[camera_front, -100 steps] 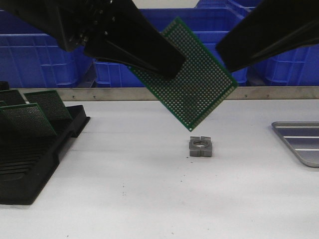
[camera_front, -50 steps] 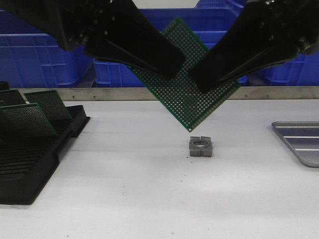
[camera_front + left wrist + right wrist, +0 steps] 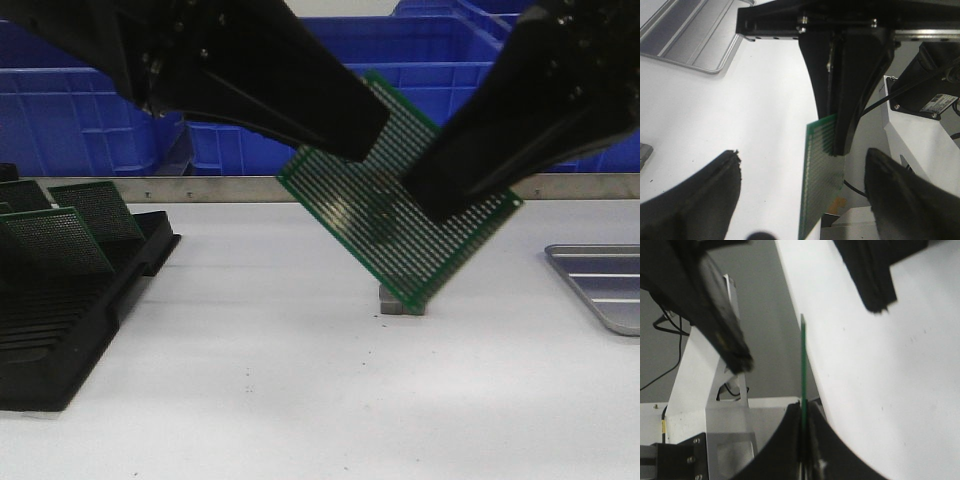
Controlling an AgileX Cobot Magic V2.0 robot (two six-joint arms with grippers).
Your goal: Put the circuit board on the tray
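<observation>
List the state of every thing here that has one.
left gripper: open, fingers apart.
right gripper: shut on the circuit board.
circuit board: held in the air, tilted.
tray: on the table, visible part holds nothing.
black rack: holds leaning green boards.

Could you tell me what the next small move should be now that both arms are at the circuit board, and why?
Probably the right gripper should draw the board away toward the tray. The left gripper's fingers stand wide apart on either side of the circuit board, while the right gripper is shut on the board's edge, so the handover looks complete. The board hangs in the air over the table, and the tray lies off to the right, not yet reached.
</observation>
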